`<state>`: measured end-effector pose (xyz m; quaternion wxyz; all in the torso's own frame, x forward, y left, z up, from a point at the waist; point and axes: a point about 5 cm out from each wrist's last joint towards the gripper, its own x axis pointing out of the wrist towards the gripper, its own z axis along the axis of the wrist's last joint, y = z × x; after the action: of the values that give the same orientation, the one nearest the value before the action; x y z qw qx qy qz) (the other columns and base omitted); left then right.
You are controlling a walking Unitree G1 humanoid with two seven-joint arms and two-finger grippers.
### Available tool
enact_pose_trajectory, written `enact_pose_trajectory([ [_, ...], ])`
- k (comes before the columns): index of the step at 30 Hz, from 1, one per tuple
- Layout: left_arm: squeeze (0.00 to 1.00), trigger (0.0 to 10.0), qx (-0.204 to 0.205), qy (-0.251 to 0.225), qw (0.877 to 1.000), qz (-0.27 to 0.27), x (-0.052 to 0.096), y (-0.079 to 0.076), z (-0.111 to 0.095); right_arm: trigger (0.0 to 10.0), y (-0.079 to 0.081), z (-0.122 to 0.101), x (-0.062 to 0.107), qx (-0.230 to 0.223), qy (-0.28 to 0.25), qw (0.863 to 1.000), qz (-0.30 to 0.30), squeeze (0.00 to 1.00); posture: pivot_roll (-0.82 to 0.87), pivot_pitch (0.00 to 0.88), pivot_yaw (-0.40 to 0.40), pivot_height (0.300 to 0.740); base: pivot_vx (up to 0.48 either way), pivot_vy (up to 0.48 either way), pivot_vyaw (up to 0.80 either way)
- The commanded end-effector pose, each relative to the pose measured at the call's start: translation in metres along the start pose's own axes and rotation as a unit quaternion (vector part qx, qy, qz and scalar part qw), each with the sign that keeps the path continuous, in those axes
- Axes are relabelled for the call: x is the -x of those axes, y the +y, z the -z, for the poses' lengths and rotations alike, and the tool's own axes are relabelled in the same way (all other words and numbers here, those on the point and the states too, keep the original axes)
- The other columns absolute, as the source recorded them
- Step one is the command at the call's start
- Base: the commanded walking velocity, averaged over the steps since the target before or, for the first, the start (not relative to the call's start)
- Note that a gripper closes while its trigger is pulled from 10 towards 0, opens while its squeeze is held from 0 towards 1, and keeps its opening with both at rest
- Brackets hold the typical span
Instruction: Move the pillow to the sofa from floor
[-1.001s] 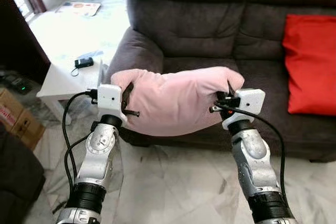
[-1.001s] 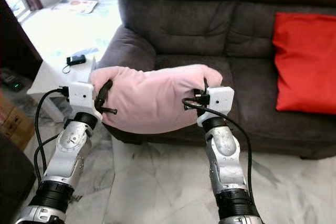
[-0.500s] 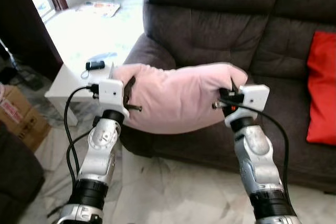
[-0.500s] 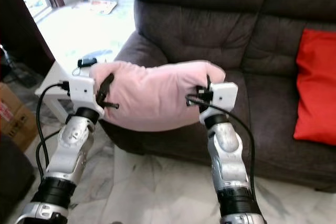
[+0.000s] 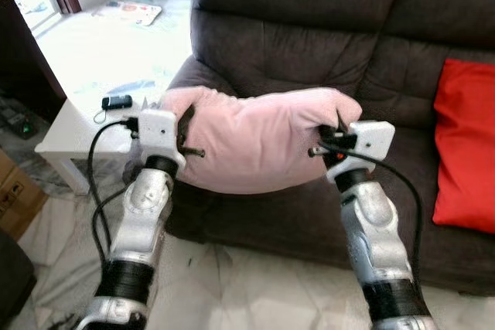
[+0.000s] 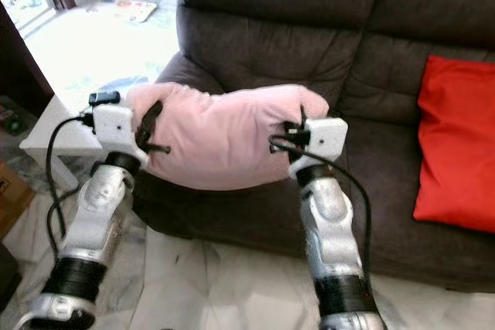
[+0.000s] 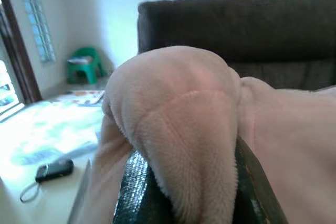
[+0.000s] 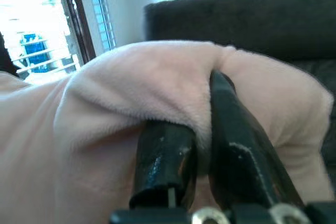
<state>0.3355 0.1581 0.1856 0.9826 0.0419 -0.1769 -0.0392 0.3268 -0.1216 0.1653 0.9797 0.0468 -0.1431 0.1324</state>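
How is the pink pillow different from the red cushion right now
The pink pillow hangs in the air in front of the sofa, pinched at one end by the left claw and at the other by the right claw; the red cushion rests on the sofa seat, leaning against the backrest. The pink pillow looks fuzzy and sags in the middle, while the red cushion is smoother and holds a flat, squarish shape. Both are soft furnishings.
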Motion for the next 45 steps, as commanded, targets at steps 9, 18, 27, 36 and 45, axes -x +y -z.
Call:
enact_pose_trajectory([
  [9,0.00,10.0,0.002,-0.029,0.999,0.030,-0.008,-0.013,-0.015,10.0,0.004,-0.020,-0.006,0.004,-0.041,0.999,-0.019,0.00,0.05,0.100,-0.039,0.740,0.308,0.000,0.00],
  [18,0.00,10.0,0.000,-0.028,0.999,0.026,-0.008,-0.011,-0.014,10.0,0.006,-0.019,-0.006,0.002,-0.038,0.999,-0.025,0.00,0.05,0.102,-0.042,0.740,0.308,0.000,0.00],
  [27,0.00,10.0,0.002,-0.025,0.999,0.027,-0.008,-0.012,-0.013,10.0,0.006,-0.019,-0.006,0.003,-0.034,0.999,-0.026,0.00,0.05,0.103,-0.044,0.740,0.308,0.000,0.00],
  [36,0.00,10.0,0.000,-0.017,0.999,0.031,-0.006,-0.012,-0.009,10.0,0.007,-0.017,-0.006,0.003,-0.029,0.999,-0.027,0.00,0.05,0.103,-0.044,0.740,0.308,0.000,0.00],
  [45,0.00,10.0,0.043,0.055,0.995,0.066,-0.001,-0.021,0.014,10.0,0.001,-0.008,-0.007,0.025,0.005,1.000,-0.013,0.00,0.04,0.098,-0.045,0.740,0.033,0.000,0.00],
])
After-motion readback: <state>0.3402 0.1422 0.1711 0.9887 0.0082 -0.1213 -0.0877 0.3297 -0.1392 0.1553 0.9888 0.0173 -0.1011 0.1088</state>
